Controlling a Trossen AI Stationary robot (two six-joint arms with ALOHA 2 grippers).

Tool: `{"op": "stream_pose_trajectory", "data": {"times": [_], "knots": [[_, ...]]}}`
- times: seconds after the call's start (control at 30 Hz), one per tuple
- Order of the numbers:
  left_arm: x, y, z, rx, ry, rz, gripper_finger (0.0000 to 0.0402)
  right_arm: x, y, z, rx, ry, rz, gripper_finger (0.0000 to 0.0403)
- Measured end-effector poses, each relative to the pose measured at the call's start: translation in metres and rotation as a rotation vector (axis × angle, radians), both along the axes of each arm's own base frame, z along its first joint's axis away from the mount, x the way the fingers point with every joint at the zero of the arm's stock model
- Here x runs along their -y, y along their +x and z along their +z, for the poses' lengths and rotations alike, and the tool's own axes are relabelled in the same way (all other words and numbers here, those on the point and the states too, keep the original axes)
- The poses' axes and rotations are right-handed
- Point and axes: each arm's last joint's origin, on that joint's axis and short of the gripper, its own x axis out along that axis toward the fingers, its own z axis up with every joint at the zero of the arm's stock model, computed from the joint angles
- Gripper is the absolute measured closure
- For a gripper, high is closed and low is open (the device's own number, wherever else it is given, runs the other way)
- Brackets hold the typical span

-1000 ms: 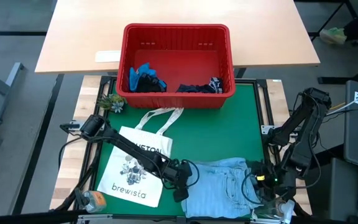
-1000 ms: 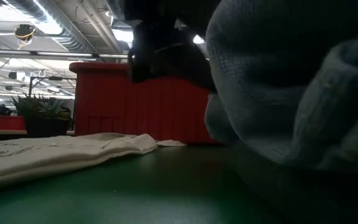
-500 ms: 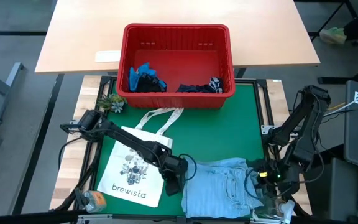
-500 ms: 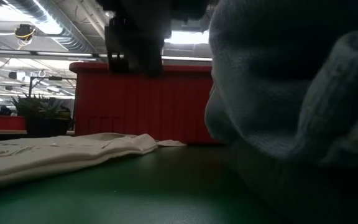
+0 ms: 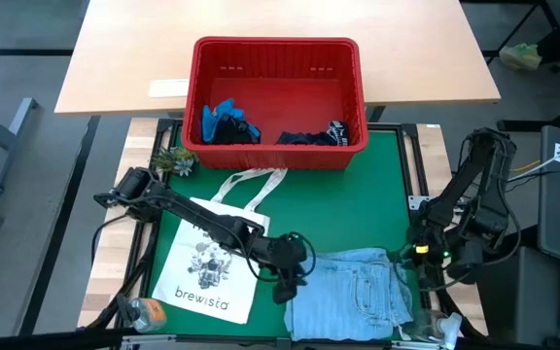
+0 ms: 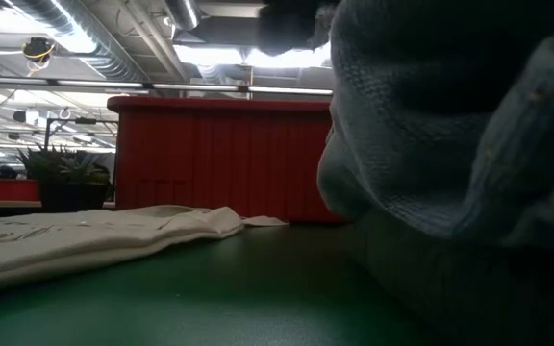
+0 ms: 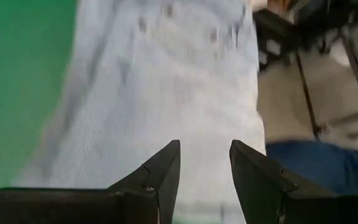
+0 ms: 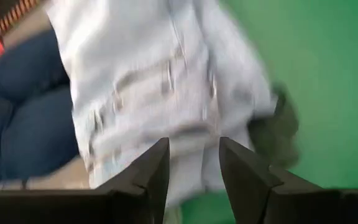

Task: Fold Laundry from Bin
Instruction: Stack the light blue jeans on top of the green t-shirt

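The light blue denim jeans lie folded on the green mat near the table's front edge and fill the right of the low view (image 6: pixel 450 125). My left gripper (image 7: pixel 204 146) hovers open above the jeans' left edge (image 5: pixel 287 284), touching nothing. My right gripper (image 8: pixel 193 142) hovers open above the jeans' right edge (image 5: pixel 421 267), nothing between its fingers. The red bin (image 5: pixel 202 87) stands at the mat's far edge, with a bright blue garment (image 5: pixel 224 119) and a dark navy one (image 5: pixel 311 137) on its floor.
The white "brewista" tote bag (image 5: pixel 212 267) lies flat on the mat's left half, handles toward the bin. A small plant (image 5: pixel 175 160) stands by the bin's near left corner. A small bottle (image 5: pixel 145 313) lies at the near left corner. Bare mat (image 5: pixel 348 209) lies between jeans and bin.
Both grippers have risen off the denim jeans. My left gripper has lifted out of the low view and stays over the jeans' left edge. My right gripper has drawn up and toward the table's far edge, uncovering the jeans' right side. The jeans stay flat.
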Motion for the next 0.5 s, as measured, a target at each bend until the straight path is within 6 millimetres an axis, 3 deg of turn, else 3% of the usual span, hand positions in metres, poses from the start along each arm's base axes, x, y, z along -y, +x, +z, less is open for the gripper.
{"op": "stream_pose_trajectory", "data": {"times": [0.23, 0.5], "knots": [[0.005, 0.011, 0.0, 0.159, 0.112, -0.034, 0.0266, -0.016, 0.015, 0.008, 0.267, -0.101, 0.087, 0.0263], [0.008, 0.017, -0.024, 0.135, 0.266, -0.039, 0.0266, -0.053, 0.04, -0.029, 0.193, -0.332, 0.302, 0.0263]]}}
